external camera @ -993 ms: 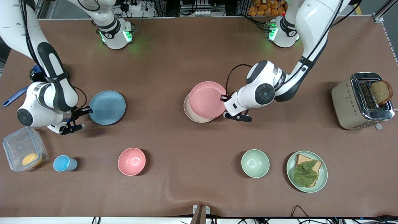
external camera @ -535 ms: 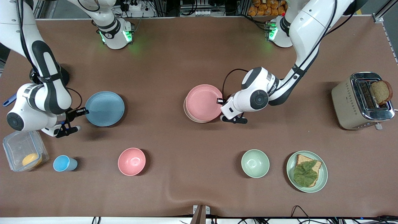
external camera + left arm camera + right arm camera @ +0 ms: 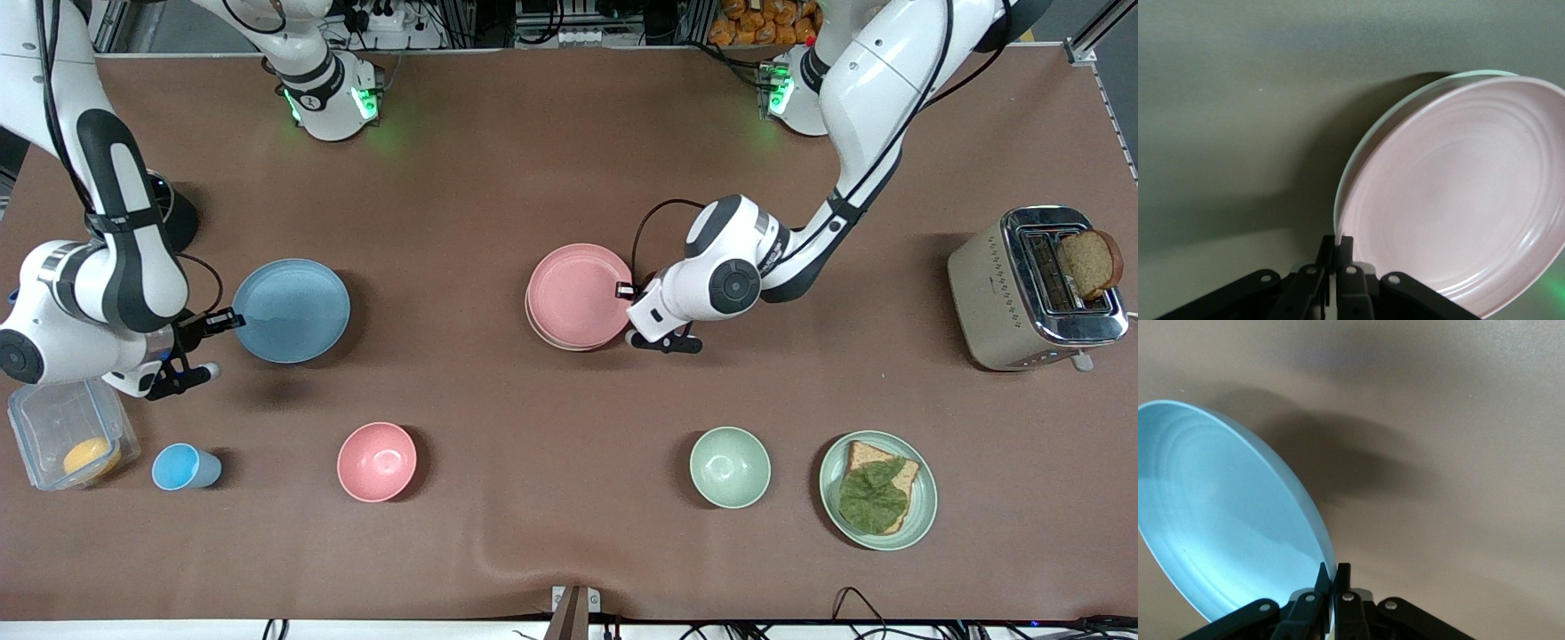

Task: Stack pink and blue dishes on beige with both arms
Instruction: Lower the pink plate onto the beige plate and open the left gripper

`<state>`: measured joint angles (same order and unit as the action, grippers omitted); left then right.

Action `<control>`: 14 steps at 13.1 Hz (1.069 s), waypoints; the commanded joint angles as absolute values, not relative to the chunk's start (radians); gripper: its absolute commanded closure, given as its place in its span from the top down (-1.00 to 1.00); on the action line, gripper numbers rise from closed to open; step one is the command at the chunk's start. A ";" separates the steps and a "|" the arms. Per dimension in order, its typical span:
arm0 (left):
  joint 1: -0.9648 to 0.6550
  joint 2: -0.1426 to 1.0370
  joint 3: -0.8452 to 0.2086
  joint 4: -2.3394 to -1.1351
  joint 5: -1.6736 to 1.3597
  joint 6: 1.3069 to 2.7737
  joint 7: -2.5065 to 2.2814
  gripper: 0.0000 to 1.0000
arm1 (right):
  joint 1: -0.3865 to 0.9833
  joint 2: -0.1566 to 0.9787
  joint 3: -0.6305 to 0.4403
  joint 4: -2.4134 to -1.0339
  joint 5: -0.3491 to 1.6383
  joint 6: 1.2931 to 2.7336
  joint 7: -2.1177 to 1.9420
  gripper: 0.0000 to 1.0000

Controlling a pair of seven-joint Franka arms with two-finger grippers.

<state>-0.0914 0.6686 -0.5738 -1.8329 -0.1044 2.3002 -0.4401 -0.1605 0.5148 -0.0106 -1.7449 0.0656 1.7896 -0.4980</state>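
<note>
The pale pink plate (image 3: 578, 295) lies almost squarely over the beige plate (image 3: 538, 332), of which only a thin crescent of rim shows. My left gripper (image 3: 625, 289) is shut on the pink plate's rim on the side toward the left arm's end of the table. In the left wrist view the left gripper (image 3: 1343, 247) pinches the pink plate (image 3: 1458, 200), and the beige rim (image 3: 1405, 107) peeks out under it. My right gripper (image 3: 227, 322) is shut on the rim of the light blue plate (image 3: 292, 311), held tilted above its shadow. The right wrist view shows that gripper (image 3: 1333, 577) pinching the blue plate (image 3: 1225, 520).
Nearer the front camera stand a blue cup (image 3: 182, 468), a deep pink bowl (image 3: 377, 461), a green bowl (image 3: 730, 467) and a green plate (image 3: 925, 498) with a sandwich. A clear container (image 3: 67, 436) sits beside the right gripper. A toaster (image 3: 1031, 289) stands at the left arm's end.
The left gripper has carried the pink plate across until it covers the beige plate almost fully. The right gripper has drawn the blue plate slightly toward the right arm's end of the table.
</note>
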 commanded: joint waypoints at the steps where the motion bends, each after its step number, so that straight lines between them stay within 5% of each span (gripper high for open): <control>1: -0.106 0.670 -0.572 -1.856 -0.091 2.349 -0.472 -1.00 | -0.153 0.525 -0.015 -1.704 0.084 1.747 -0.497 -1.00; 10: -0.107 0.692 -0.565 -1.867 -0.091 2.365 -0.521 -1.00 | -0.147 0.525 -0.015 -1.683 0.086 1.729 -0.486 -1.00; 11: -0.110 0.693 -0.565 -1.865 -0.091 2.365 -0.549 -0.49 | -0.143 0.525 -0.015 -1.675 0.086 1.718 -0.486 -1.00; 12: -0.118 0.692 -0.565 -1.861 -0.091 2.365 -0.561 0.72 | -0.138 0.525 -0.015 -1.668 0.087 1.710 -0.483 -1.00; 13: -0.120 0.684 -0.563 -1.855 -0.080 2.365 -0.563 1.00 | -0.134 0.525 -0.015 -1.664 0.100 1.701 -0.465 -1.00; 14: -0.123 0.675 -0.563 -1.836 -0.046 2.364 -0.563 1.00 | -0.130 0.525 -0.015 -1.654 0.107 1.691 -0.451 -1.00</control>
<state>-0.1084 0.6854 -0.5681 -1.8606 -0.0942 2.3572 -0.5301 -0.1460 0.5149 -0.0102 -1.6924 0.0826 1.7272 -0.4810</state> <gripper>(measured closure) 0.656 0.960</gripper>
